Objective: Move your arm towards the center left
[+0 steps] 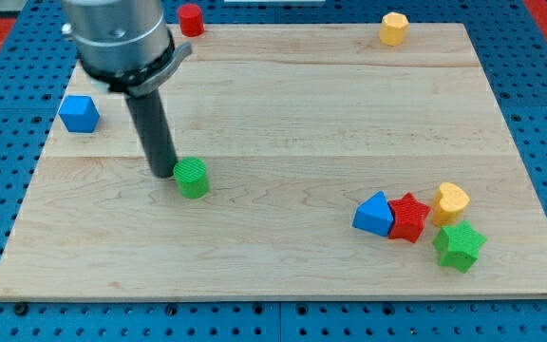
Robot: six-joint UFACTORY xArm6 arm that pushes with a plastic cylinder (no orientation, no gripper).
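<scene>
My tip (164,174) rests on the table (283,114) left of centre, just beside the green cylinder (193,178). The tool is a rigid rod; nothing is gripped. Destination: centre-left, below the blue cube (79,113).

My tip (163,173) down on wooden board (283,104), green cylinder (193,178) touching its right. Blue cube (80,113) up-left of tip, apart. Red cylinder (191,19) far above tip.
</scene>
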